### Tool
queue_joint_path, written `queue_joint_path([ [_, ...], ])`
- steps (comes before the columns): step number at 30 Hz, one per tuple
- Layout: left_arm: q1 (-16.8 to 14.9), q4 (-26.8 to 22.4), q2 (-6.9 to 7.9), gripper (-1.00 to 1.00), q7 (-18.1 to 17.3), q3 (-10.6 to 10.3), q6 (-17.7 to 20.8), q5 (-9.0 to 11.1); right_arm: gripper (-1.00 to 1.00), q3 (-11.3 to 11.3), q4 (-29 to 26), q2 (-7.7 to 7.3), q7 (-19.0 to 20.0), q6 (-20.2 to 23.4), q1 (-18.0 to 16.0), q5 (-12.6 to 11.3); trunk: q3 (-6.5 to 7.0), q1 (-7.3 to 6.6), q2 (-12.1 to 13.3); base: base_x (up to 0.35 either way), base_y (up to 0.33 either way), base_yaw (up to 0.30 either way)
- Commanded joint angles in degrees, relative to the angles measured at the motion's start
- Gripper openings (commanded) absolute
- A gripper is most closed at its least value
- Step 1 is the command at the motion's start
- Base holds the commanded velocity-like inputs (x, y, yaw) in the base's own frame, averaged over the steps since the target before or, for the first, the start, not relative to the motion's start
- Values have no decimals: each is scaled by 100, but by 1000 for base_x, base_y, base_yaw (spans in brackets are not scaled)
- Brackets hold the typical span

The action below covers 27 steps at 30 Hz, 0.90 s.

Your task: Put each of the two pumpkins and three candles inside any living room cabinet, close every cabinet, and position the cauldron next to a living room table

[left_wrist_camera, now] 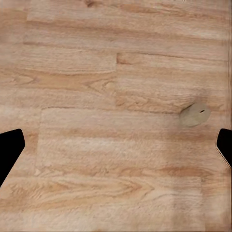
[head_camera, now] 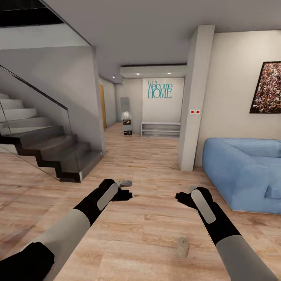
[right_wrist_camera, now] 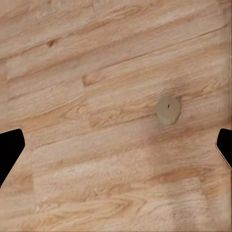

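Wood plank floor [head_camera: 148, 234] carries the task's things in reach: one candle can be counted in the head view, standing on the boards near the right forearm. Each wrist view shows the same candle from above, tan with a small wick mark: left wrist [left_wrist_camera: 195, 115], right wrist [right_wrist_camera: 168, 110]. Count otherwise: no pumpkin, cabinet or cauldron is identifiable; one blue sofa [head_camera: 246, 171] stands to the right, one staircase [head_camera: 43, 140] to the left. Both grippers hang over the floor with fingers spread wide and nothing between them. The step in hand appears to be a drive across the room. Procedure: centre the chosen candle between the fingers in the wrist view before descending, since the candle currently sits off-centre; descend vertically; close across the round side wall, low enough to avoid rolling it. The standing candle will likely tip if nudged, so approach it squarely. Take one candle per gripper to save travel.
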Motion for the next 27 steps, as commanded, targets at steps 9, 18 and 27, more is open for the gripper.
queue_joint_path([
  [9,-6,-6,3,100,56,-18,6,60,100,29,-10,-6,-67,8,-5,-46,-7,3,-3,337,0,-252],
  [18,-5,-6,3,100,56,-18,6,60,100,36,-1,-6,-76,21,-9,-28,-7,3,-3,337,0,-41],
  [27,-5,-6,11,100,56,-17,6,60,100,42,445,1,-104,274,-48,-10,-7,3,-3,337,0,-4],
])
